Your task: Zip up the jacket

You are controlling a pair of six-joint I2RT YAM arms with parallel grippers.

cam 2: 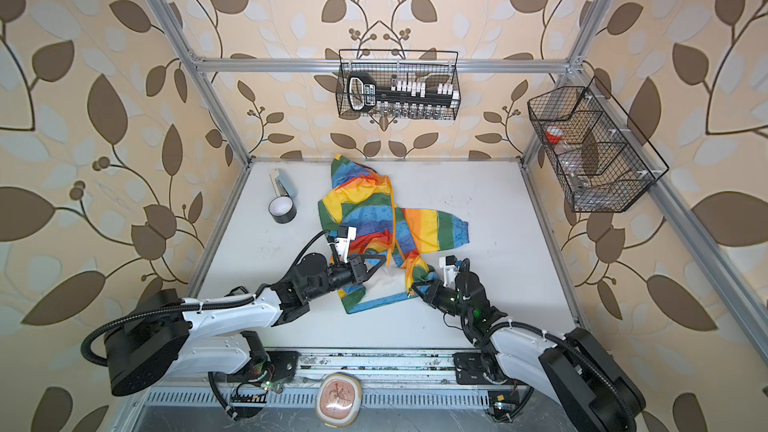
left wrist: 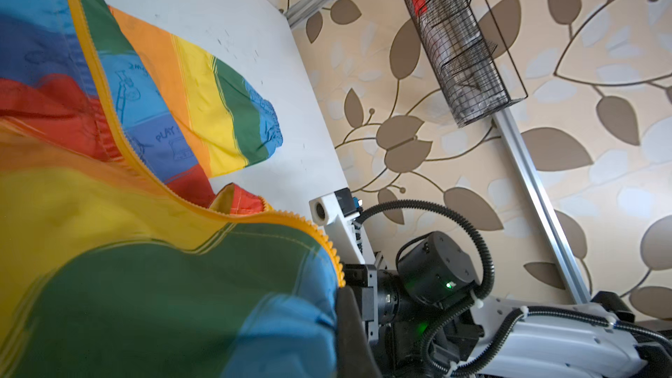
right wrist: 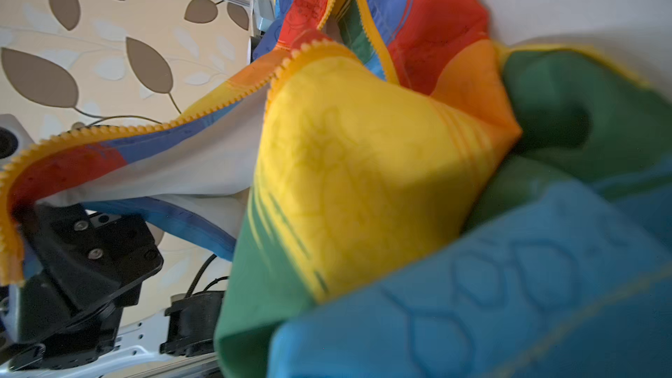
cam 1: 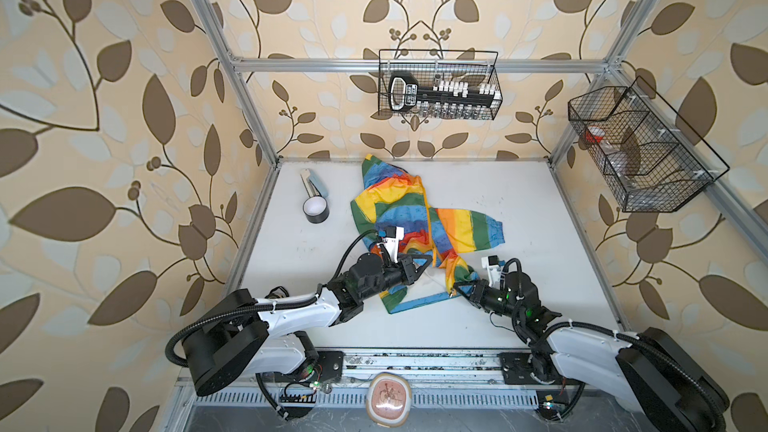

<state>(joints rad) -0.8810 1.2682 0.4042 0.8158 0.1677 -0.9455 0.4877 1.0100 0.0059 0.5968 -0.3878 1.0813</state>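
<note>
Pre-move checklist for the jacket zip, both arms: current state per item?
1. Left pincer shut on the jacket at one zipper edge: ok.
2. Right pincer shut on the lower end of the other zipper edge: ok.
3. Zipper teeth of both edges joined at the hem: not ok, they hang apart.
4. Slider located: cannot tell.
5. Fabric flat: not ok, bunched between the pincers.
6. Tape roll clear of the jacket: ok, apart.
</note>
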